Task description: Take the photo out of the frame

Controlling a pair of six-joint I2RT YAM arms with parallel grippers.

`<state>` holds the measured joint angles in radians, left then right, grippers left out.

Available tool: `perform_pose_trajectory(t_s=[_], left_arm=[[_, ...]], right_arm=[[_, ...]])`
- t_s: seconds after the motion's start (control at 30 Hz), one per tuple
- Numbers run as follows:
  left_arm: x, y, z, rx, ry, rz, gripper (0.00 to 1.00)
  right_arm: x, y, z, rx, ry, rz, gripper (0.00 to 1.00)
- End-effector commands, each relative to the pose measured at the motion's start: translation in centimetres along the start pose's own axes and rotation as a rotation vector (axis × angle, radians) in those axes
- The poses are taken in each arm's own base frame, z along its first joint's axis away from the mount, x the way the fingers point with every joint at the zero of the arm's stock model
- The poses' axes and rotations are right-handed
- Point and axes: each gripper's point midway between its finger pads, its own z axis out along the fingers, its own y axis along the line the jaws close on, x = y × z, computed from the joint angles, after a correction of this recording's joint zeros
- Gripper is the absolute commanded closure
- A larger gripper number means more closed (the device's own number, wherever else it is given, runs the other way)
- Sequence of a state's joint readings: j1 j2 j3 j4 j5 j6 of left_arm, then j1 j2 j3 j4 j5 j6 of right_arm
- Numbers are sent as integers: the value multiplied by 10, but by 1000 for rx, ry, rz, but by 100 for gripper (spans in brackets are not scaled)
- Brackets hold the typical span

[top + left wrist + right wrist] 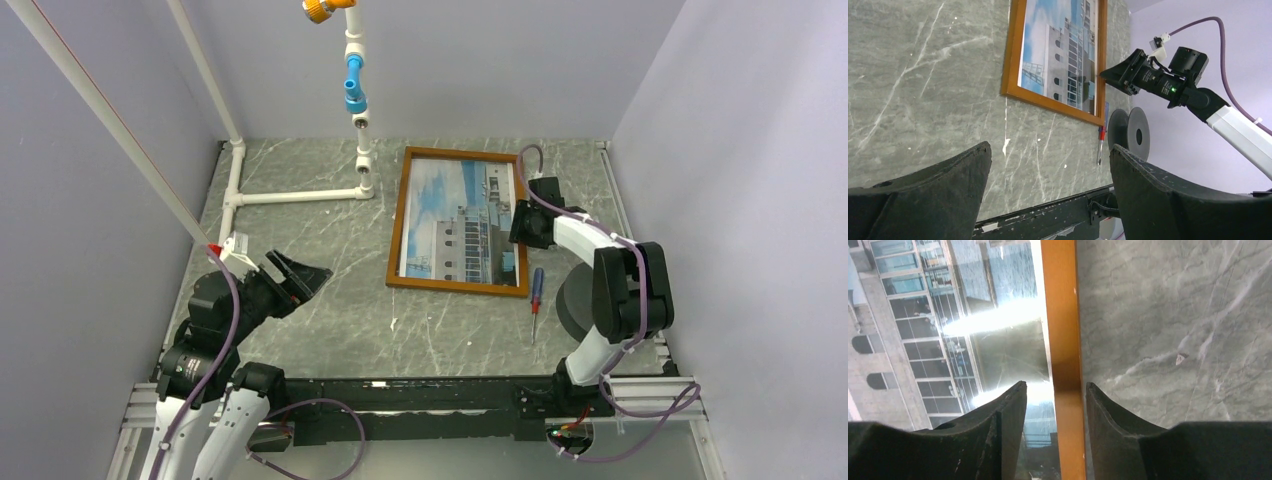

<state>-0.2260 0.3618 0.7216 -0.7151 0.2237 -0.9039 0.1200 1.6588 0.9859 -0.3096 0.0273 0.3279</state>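
right gripper straddles the frame's right rail, photo not yet out

the frame point(400, 218) lies flat on the marbled table point(330, 340), face up, with the photo point(455, 215) seated inside it; glare across the print suggests a glazed front. the right gripper point(1055, 387) sits over the frame's right rail with its jaws partly apart. one of its fingers point(1003, 410) is above the print, the other above bare table, and the wooden rail runs between them. a gap shows on the print side, so it looks unclamped and holds nothing. the left gripper point(305, 278) hovers well apart to the left, jaws wide and empty.

the step in hand looks like getting a hold on the frame itself. with the picture face up, the back is out of reach, so the next move likely calls for pinching that thin rail and tipping or lifting the frame. the left arm would then have to come in to steady it.

a screwdriver point(537, 290) lies just beside the frame's near right corner, and a dark round spool point(1130, 132) stands near the right arm. both crowd the side where the frame would swing. the white pipe structure point(300, 197) runs along the far left, near the frame's far left corner.
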Motion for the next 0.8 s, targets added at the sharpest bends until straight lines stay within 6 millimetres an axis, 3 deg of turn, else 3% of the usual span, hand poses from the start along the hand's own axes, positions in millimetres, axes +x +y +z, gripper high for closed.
perform_pose_trajectory(t_s=[0.0,0.23,0.37,0.5,0.63,0.77], left_arm=[[-1,-7,0,37,0,8,10],[8,-5,5,56,44,22,9],[17,-6,11,72,100,26,9],[22,-4,16,73,137,36,8],[23,-5,20,81,148,45,9],[24,-6,22,86,162,46,8]], right_arm=[[-10,-10,5,116,-18,-34,53],[-10,-7,16,114,-19,-31,62],[-14,-7,16,112,-30,-42,74],[-29,1,-1,99,-81,-46,79],[-45,10,-20,91,-108,-48,99],[-55,11,-39,104,-124,-47,100]])
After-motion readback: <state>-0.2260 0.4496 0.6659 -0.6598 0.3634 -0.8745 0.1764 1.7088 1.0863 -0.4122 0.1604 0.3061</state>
